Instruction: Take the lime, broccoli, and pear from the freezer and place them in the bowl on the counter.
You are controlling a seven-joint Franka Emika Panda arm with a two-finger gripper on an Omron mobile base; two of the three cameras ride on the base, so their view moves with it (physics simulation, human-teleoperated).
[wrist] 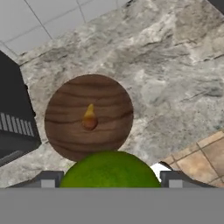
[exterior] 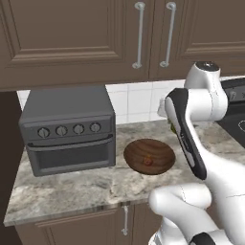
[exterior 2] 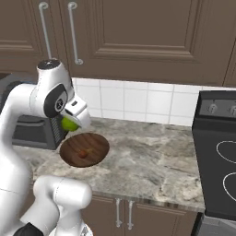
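My gripper (exterior 2: 72, 120) hangs over the counter (exterior: 72, 186), shut on the lime (exterior 2: 69, 124), a smooth green ball. In the hand view the lime (wrist: 109, 170) sits between the two fingertips (wrist: 50, 179), just above the near rim of the bowl (wrist: 65, 113). This bowl (exterior: 136, 152) (exterior 2: 96, 146) is shallow, dark brown wood, and stands on the counter right of a toaster oven. The small reddish-brown pear (exterior: 148, 161) (exterior 2: 82, 153) (wrist: 89, 119) lies near the bowl's middle. A sliver of lime (exterior: 171, 127) peeks out behind the arm. The broccoli and the freezer are out of view.
A dark grey toaster oven (exterior: 67, 129) (exterior 2: 27, 131) stands close to the bowl's left. A black stove (exterior 2: 216, 152) borders the counter on the right. Brown wall cabinets (exterior: 95, 38) hang overhead, above a white tiled wall (exterior 2: 138, 99). Bare counter (exterior 2: 152, 156) lies between bowl and stove.
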